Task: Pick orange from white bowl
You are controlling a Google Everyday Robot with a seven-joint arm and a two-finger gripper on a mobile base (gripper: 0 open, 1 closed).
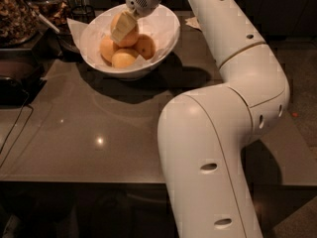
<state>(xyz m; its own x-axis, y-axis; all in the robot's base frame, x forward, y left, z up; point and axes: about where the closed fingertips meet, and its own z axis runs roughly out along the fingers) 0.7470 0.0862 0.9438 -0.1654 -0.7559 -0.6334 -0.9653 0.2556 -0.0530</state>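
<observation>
The gripper [124, 28] is in the white bowl [167, 37], closing on the orange [131, 37], one finger lying across its front. Three smaller oranges [124, 59] sit at its 6 o'clock. The bowl stands at the table's [99, 118] 11 o'clock.

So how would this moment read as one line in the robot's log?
step: pick | gripper: inside white bowl, against orange | orange: atop three smaller oranges | bowl: on table
</observation>
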